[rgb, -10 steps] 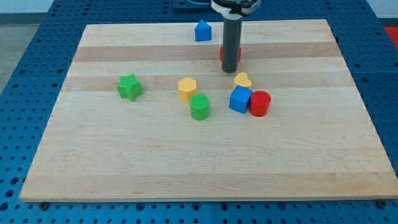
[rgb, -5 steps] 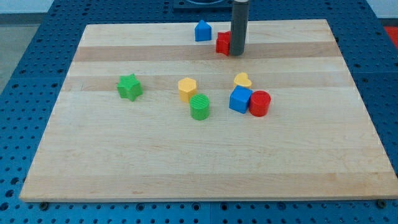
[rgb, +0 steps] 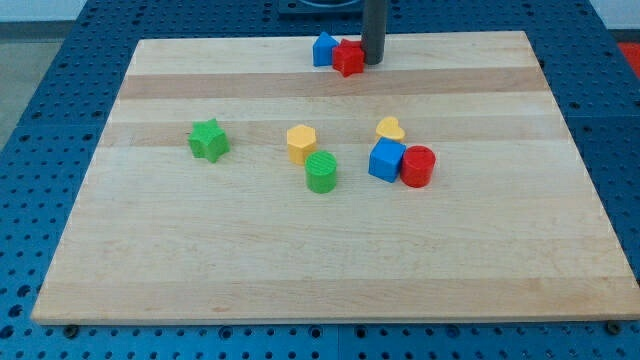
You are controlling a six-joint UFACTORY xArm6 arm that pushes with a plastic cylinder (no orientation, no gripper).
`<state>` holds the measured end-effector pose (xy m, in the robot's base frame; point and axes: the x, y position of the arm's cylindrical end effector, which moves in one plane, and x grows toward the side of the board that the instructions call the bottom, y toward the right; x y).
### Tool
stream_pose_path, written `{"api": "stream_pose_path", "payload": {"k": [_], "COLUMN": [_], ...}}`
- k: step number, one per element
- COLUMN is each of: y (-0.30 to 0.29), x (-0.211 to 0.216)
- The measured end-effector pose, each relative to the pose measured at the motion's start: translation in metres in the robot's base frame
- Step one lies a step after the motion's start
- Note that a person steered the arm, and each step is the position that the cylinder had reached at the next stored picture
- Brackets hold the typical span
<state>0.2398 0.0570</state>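
Observation:
My tip [rgb: 373, 62] stands near the view's top edge of the wooden board [rgb: 200, 270], touching the right side of a red block [rgb: 348, 58]. That red block presses against a blue house-shaped block [rgb: 324, 48] on its left. Lower down, right of centre, a yellow heart [rgb: 390, 129], a blue cube [rgb: 386, 160] and a red cylinder [rgb: 418, 166] sit clustered together. A yellow block [rgb: 301, 143] and a green cylinder [rgb: 321, 172] lie near the middle. A green star [rgb: 208, 139] sits alone at the left.
The board rests on a blue perforated table [rgb: 40, 120] that shows on all sides. The rod's upper part leaves the view at the top.
The tip has moved toward the view's top, pushing the red block up and left until it meets the blue house-shaped block. The other blocks have not moved.

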Motion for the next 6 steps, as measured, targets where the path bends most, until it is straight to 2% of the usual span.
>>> {"api": "stream_pose_path", "payload": {"k": [1, 2, 3, 4, 6], "y": [0.001, 0.043, 0.088, 0.105, 0.105], "x": [-0.008, 0.003, 0.052, 0.103, 0.194]}}
